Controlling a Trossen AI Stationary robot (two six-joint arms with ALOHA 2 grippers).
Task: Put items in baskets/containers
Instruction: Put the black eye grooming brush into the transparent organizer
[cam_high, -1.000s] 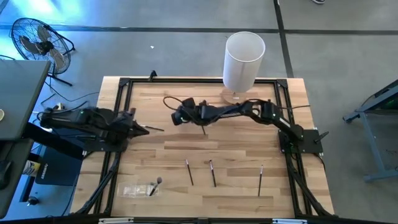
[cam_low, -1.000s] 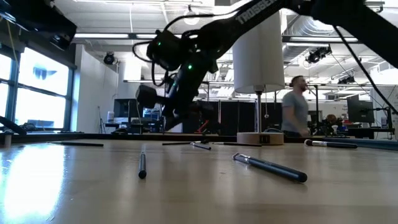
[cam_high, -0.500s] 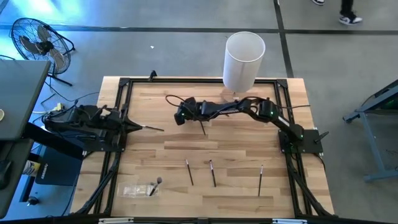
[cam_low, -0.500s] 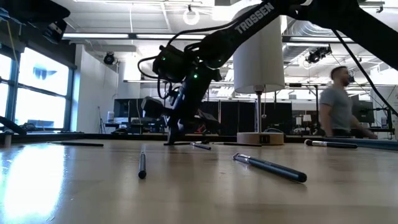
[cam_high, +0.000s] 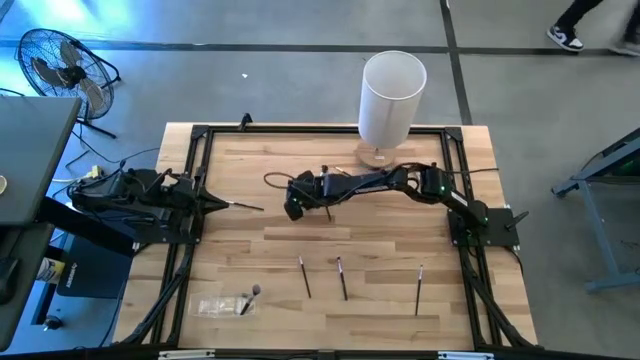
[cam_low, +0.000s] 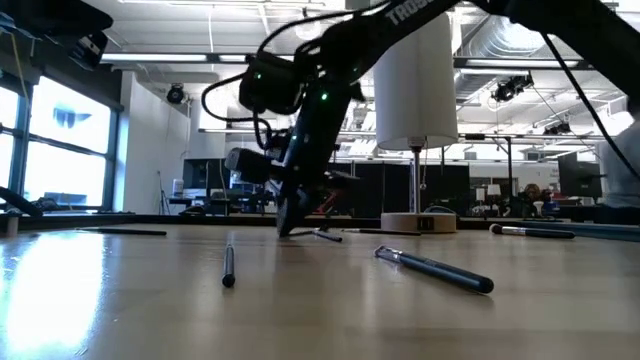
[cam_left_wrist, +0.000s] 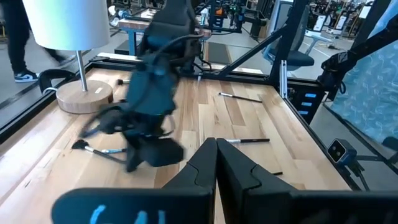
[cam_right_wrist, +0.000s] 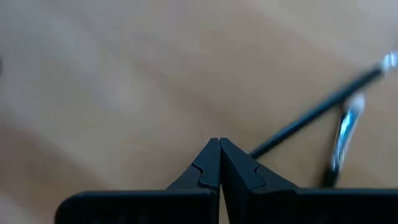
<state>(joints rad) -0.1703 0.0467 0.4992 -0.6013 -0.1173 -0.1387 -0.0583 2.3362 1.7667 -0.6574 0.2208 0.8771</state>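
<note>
I'm holding the right gripper (cam_high: 293, 209) closed, empty, tip down beside two brushes (cam_right_wrist: 329, 118) mid-table (cam_high: 380, 250); left gripper (cam_left_wrist: 216, 163) closed, parked at the table's left edge.

brushes: three thin dark sticks (cam_high: 340, 278) lying flat, spaced apart, right of the tray
tray: clear, flat (cam_high: 222, 305), one brush (cam_high: 249, 298) across its edge

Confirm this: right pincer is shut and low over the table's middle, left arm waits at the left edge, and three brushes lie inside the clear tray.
Wrong on the count. The high view shows one brush at the clear tray; three other brushes lie on bare wood. The right pincer is shut, low over the middle; the left pincer waits at the left edge.
</note>
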